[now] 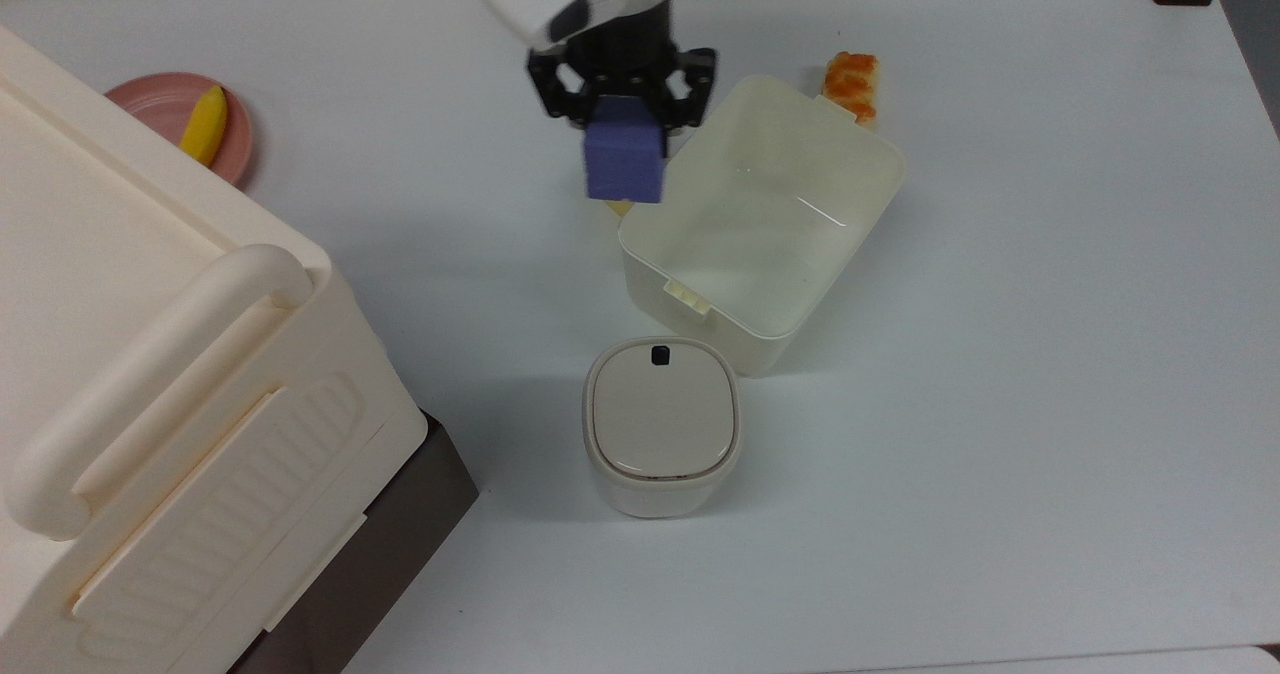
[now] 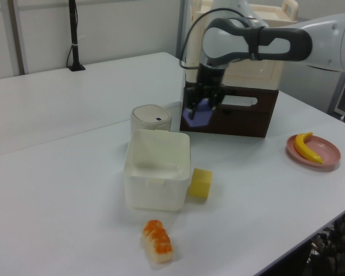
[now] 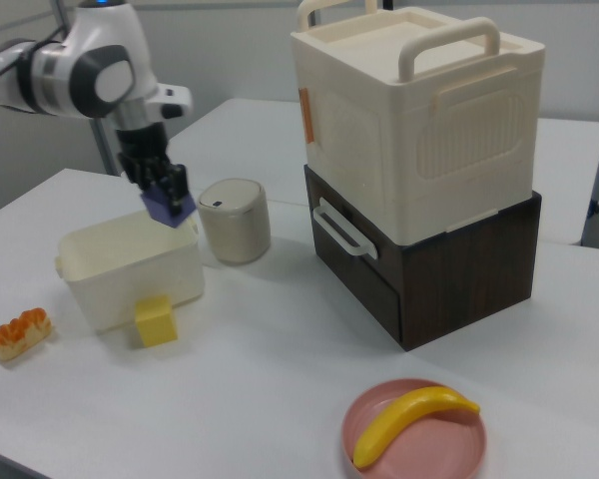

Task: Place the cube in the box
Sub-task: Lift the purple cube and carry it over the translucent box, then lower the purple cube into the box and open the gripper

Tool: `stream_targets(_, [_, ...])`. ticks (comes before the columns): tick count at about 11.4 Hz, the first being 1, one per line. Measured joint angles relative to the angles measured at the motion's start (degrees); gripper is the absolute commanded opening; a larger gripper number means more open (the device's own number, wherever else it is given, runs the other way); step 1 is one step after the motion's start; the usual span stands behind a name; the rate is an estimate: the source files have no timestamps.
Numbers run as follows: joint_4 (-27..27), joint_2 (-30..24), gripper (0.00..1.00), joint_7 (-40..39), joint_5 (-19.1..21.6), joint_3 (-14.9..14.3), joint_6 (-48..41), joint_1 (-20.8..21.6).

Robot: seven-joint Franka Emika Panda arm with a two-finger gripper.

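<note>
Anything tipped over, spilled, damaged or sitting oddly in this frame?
Nothing stands out. The end effector holds the purple cube in the air beside the open, upright box. The yellow block sits against the box's wall, and the banana lies on its pink plate.

yellow block (image 1: 617,206) mostly behind purple cube (image 1: 625,160)
</note>
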Motion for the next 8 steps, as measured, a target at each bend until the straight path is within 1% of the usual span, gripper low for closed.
stream_targets(1, [0.38, 0.16, 0.0, 2.8, 0.02, 0.22, 0.0, 2.68])
stream_targets(2, [0.45, 0.59, 0.03, 5.24, 0.02, 0.28, 0.0, 5.23])
stream_targets(4, [0.4, 3.16, 1.0, 7.39, 0.02, 0.31, 0.0, 8.26])
stream_targets(6, [0.45, 5.74, 1.0, 7.6, 0.01, 0.27, 0.1, 8.75])
stream_targets(8, [0.75, 6.04, 1.0, 7.85, 0.0, 0.08, 0.13, 8.75])
